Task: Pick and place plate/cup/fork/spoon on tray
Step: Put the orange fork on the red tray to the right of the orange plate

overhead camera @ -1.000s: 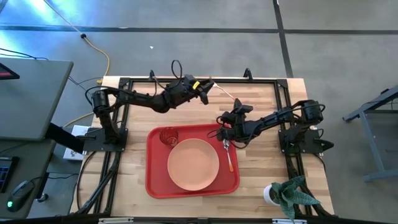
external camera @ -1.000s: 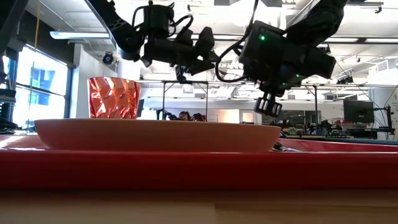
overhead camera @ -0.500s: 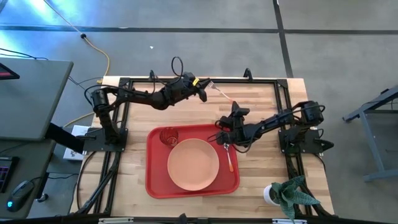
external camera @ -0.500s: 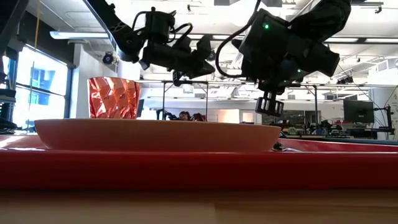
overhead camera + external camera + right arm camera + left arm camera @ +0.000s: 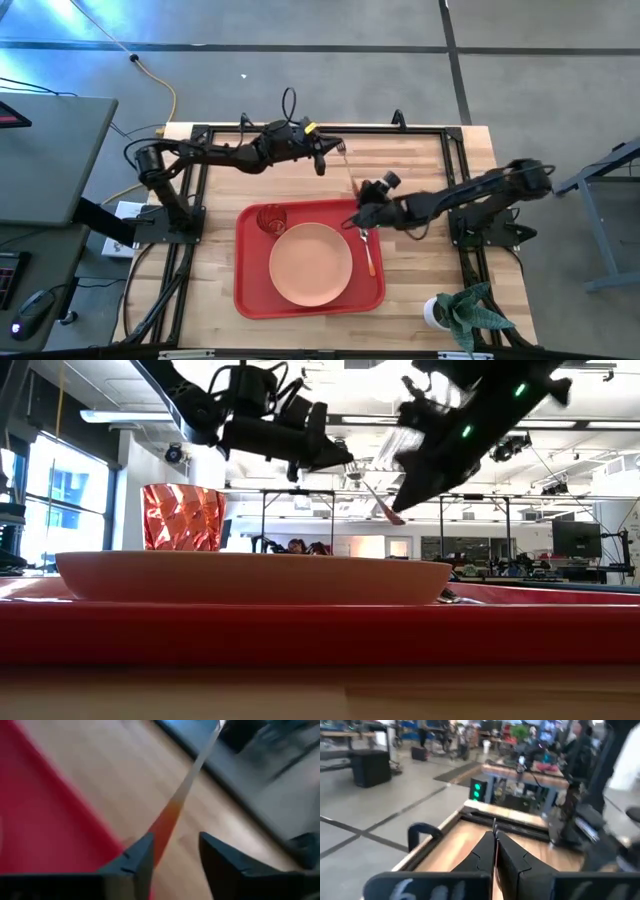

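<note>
- The right arm has flung itself out long and low. Its right gripper point(image 5: 365, 200), which half a second ago pointed down over the tray's far right corner, now draws away from the fork. The fingers stand apart, with the orange handle running between them but no longer pinched.
- The left arm has swung too, stretched along the table's back edge. The left gripper point(image 5: 322, 158) is clamped on the fork and now aims it down toward the tray instead of out to the side.
- That looks like a handover just made: one closing of the left fingers, then a release by the right.
- The tray point(image 5: 245, 290) sits mid-table, already carrying three items.
- The plate point(image 5: 310, 263) lies flat in the tray's middle.
- The cup point(image 5: 271, 218) stands upright in the tray's far left corner.
- The spoon point(image 5: 368, 250) lies along the tray's right edge, beside the plate.
- The fork point(image 5: 352, 178) is the last piece, held in the air just beyond the tray's far rim.
</note>
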